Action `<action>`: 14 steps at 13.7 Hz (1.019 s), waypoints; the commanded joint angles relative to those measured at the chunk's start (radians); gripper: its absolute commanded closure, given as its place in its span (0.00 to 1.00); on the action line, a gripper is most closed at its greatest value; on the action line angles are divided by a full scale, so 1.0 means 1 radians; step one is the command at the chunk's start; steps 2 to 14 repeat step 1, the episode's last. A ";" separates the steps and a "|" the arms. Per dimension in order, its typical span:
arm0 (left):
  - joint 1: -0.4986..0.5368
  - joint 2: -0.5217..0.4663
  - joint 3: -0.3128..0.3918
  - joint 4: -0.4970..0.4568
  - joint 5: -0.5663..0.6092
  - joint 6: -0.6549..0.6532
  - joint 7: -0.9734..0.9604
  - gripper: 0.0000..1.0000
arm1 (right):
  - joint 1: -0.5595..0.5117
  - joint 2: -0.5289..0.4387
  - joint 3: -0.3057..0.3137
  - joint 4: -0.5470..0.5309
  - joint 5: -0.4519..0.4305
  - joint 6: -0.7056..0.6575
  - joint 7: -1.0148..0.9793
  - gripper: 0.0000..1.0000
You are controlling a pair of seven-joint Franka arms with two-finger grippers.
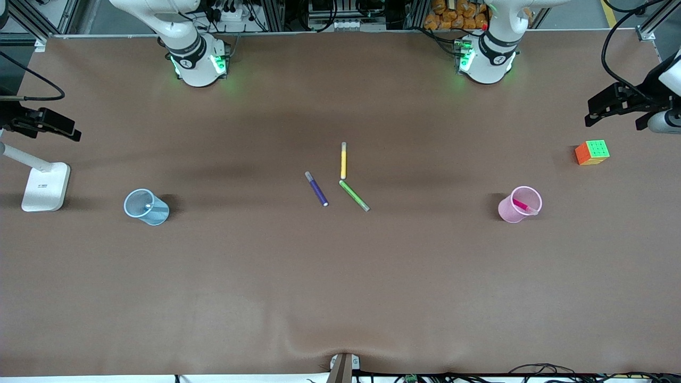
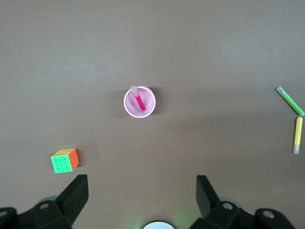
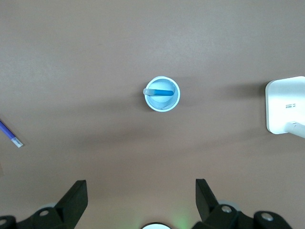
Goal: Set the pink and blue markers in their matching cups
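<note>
The pale pink cup (image 1: 518,205) stands toward the left arm's end of the table with the pink marker (image 1: 521,205) leaning inside it. In the left wrist view the cup (image 2: 148,110) and marker (image 2: 139,101) show from above. The pale blue cup (image 1: 146,207) stands toward the right arm's end. The blue marker (image 3: 162,92) leans inside the cup (image 3: 167,106), greyish cap up. My left gripper (image 2: 143,191) is open and empty, high above the table beside the pink cup. My right gripper (image 3: 141,193) is open and empty, high above the table beside the blue cup.
A purple pen (image 1: 316,189), a yellow pen (image 1: 343,160) and a green pen (image 1: 354,196) lie at the table's middle. A coloured puzzle cube (image 1: 592,152) sits near the pink cup. A white lamp base (image 1: 45,186) stands near the blue cup.
</note>
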 commanded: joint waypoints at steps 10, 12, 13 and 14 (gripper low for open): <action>0.003 0.008 -0.003 0.021 0.005 -0.015 -0.003 0.00 | -0.016 -0.017 0.011 -0.004 -0.009 -0.005 0.013 0.00; 0.003 0.008 -0.003 0.021 0.005 -0.015 -0.003 0.00 | -0.016 -0.017 0.011 -0.004 -0.009 -0.005 0.013 0.00; 0.003 0.008 -0.003 0.021 0.005 -0.015 -0.003 0.00 | -0.016 -0.017 0.011 -0.004 -0.009 -0.005 0.013 0.00; 0.003 0.008 -0.003 0.021 0.005 -0.015 -0.003 0.00 | -0.016 -0.017 0.011 -0.004 -0.009 -0.005 0.013 0.00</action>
